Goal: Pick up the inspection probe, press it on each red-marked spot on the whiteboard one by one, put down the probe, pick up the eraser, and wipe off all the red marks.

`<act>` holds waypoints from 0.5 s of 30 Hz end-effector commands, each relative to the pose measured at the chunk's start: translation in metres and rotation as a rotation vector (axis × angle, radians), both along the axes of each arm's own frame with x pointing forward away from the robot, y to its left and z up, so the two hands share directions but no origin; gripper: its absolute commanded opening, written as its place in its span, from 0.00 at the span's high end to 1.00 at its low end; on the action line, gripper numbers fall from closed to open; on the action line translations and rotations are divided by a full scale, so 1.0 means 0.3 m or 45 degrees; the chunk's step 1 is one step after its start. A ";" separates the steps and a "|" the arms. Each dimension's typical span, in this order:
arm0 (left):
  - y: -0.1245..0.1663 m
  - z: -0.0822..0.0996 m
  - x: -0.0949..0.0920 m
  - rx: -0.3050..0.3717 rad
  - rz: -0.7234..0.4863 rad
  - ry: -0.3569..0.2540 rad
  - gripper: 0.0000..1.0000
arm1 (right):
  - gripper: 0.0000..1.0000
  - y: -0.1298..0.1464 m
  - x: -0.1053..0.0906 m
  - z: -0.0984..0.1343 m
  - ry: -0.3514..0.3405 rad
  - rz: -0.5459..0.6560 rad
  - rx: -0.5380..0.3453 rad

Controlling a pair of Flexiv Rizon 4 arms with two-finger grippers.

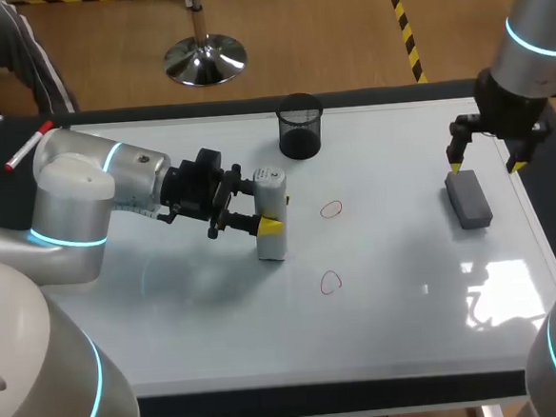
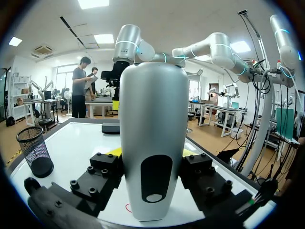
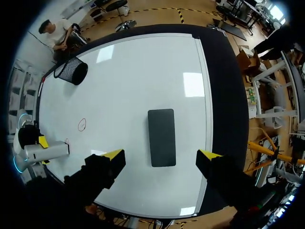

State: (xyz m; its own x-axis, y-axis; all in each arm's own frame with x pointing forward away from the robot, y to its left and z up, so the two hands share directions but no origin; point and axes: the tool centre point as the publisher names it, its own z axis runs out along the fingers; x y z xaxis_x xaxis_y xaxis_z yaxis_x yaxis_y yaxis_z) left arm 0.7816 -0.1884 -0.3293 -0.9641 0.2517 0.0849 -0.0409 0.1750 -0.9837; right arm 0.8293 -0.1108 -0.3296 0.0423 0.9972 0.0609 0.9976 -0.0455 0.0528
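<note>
The inspection probe (image 1: pixel 273 247) stands upright on the whiteboard (image 1: pixel 396 257), left of centre in the head view. Your left hand (image 1: pixel 267 209) is clenched on it from both sides. By my reading you're in the pressing step, with the probe's foot on a third red mark, mostly hidden under it. Next, carry it right and set it down squarely on the upper red mark (image 1: pixel 331 209), then the lower red mark (image 1: pixel 331 281); that makes three marks. One eraser (image 1: pixel 468 200) lies at right, with your right hand (image 1: pixel 486 167) spread open above it. There is one mesh cup (image 1: pixel 300 126), and one marker pen (image 1: pixel 27 147) on the desk at upper left.
</note>
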 end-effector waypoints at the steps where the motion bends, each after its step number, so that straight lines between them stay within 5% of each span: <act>1: -0.001 -0.032 -0.006 -0.005 0.000 0.001 1.00 | 0.00 -0.001 0.009 -0.041 0.021 0.015 0.004; 15: -0.001 -0.032 -0.006 -0.005 0.000 0.001 1.00 | 0.00 -0.003 0.004 -0.130 0.044 0.031 0.028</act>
